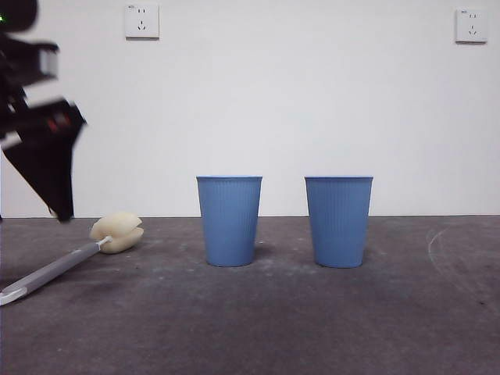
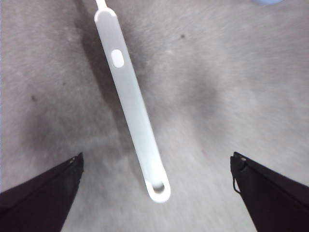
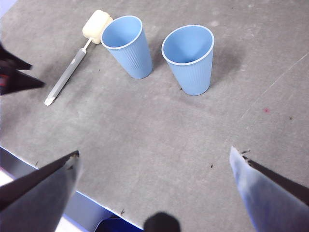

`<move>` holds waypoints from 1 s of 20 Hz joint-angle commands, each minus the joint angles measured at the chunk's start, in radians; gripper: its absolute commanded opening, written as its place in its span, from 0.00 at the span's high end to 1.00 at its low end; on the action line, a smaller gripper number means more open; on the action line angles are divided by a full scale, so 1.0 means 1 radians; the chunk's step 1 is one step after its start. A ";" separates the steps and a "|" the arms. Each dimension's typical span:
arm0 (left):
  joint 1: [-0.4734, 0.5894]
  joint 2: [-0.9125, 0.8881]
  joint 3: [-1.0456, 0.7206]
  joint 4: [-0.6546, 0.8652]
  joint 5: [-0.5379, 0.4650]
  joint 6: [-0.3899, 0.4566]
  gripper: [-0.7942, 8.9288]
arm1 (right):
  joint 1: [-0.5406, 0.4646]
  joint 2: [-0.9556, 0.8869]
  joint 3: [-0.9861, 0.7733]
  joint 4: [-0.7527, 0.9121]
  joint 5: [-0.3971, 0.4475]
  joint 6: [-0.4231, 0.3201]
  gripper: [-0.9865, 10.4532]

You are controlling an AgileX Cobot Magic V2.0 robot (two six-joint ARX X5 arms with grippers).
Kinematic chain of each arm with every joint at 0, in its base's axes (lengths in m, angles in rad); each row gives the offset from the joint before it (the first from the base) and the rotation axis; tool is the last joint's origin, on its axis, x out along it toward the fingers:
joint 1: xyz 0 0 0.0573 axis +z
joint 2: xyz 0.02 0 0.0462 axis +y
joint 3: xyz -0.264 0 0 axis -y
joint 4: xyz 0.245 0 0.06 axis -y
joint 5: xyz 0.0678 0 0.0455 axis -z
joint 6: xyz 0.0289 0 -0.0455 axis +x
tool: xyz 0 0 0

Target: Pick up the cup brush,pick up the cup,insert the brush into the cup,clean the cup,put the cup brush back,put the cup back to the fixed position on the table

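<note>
- The cup brush point(image 1: 74, 256) lies flat on the table point(image 1: 312, 328), untouched, its cream sponge head point(image 1: 117, 232) pointing toward the two blue cups and its grey handle point(image 2: 130, 104) running away from them to a white tip point(image 3: 49, 101) near the table's edge.
- The left gripper point(image 2: 157, 193) hangs above the handle's tip end with its jaws spread wide and nothing between them; in its wrist view the handle runs up the gap between the jaws, the tip lying about midway between them.
- The handle's long axis lies roughly along the line of the gap, slightly slanted, so the jaws would close across its width; a drop straight down looks to be what the pick-up calls for.
- In the front view the same gripper point(image 1: 47, 168) shows dark and blurred at the side edge, above the handle and clear of the sponge head.
- The nearer cup point(image 1: 229, 220) stands upright just beside the sponge head; the second cup point(image 1: 338, 221) stands upright a little farther along, the two apart and not touching.
- The right gripper point(image 3: 154, 188) waits high over the table, jaws wide and empty, well apart from both cups; it is the arm nearer to them.
- Nothing stands between the left gripper and the handle; the sponge's closeness to the nearer cup is the one thing to mind when the brush lifts.
</note>
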 commanded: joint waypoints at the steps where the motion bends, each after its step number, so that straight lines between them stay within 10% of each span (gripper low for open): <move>1: -0.009 0.067 -0.001 0.043 -0.029 -0.029 0.28 | 0.001 -0.001 0.002 0.002 -0.005 0.011 0.42; 16: -0.011 0.267 -0.001 0.122 -0.051 -0.104 0.42 | 0.001 0.000 0.002 0.006 -0.004 0.011 0.42; 20: -0.012 0.276 -0.001 0.117 -0.050 -0.111 0.69 | 0.001 0.000 0.002 0.006 -0.003 0.011 0.42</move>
